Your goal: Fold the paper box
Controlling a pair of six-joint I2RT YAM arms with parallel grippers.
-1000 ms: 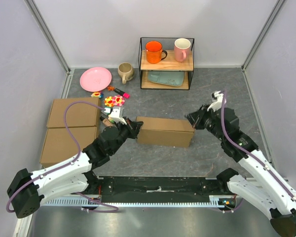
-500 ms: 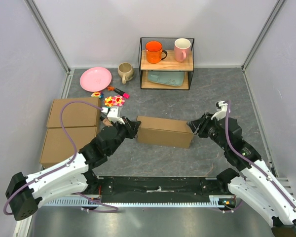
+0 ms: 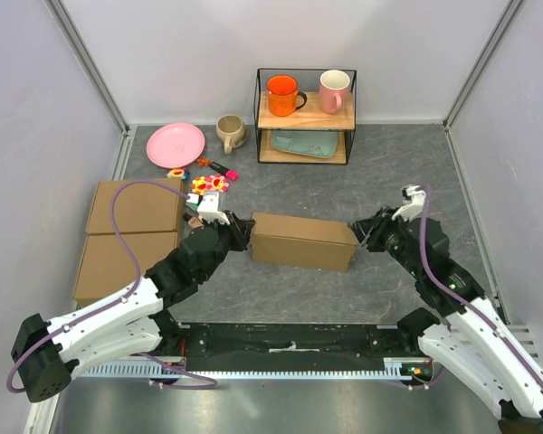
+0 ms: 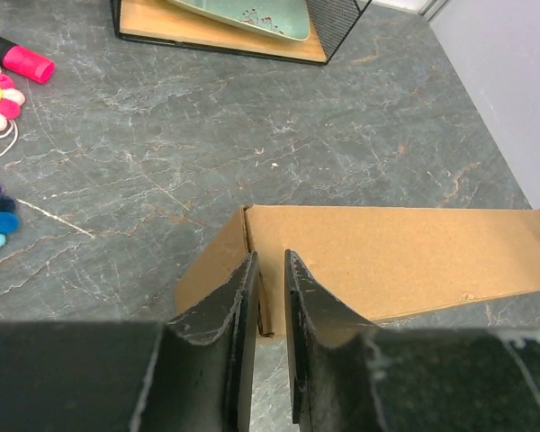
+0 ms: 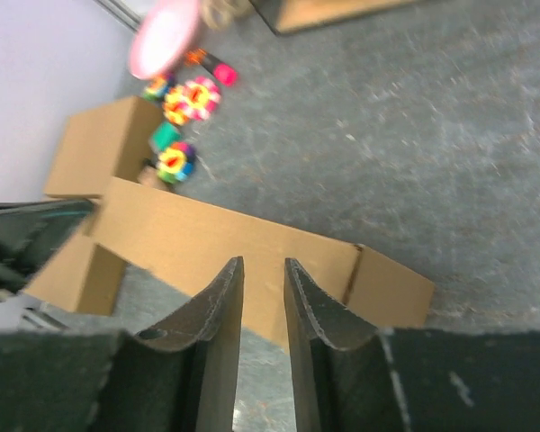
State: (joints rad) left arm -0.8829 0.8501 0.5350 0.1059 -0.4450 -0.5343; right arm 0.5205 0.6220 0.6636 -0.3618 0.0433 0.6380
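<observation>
The paper box (image 3: pixel 303 240) lies closed in the middle of the table, a long brown cardboard block. My left gripper (image 3: pixel 239 231) sits at its left end. In the left wrist view its jaws (image 4: pixel 270 259) stand a narrow gap apart, open, over the box's (image 4: pixel 396 256) left corner seam, with nothing pinched. My right gripper (image 3: pixel 362 230) is at the box's right end. In the right wrist view it (image 5: pixel 264 263) is open by a small gap, hovering above the box's (image 5: pixel 180 234) long side and holding nothing.
Two ready-made flat brown boxes (image 3: pixel 131 240) lie edge to edge at the left. Behind them are a pink plate (image 3: pixel 175 145), a beige mug (image 3: pixel 229 132), flower toys (image 3: pixel 208 185) and a pink marker (image 3: pixel 224 169). A wire shelf (image 3: pixel 305 116) with mugs stands at the back.
Both grippers have parted their jaws at the box's ends. The left one edged back from the left end; the right arm drew slightly back to the right. The box stays put.
</observation>
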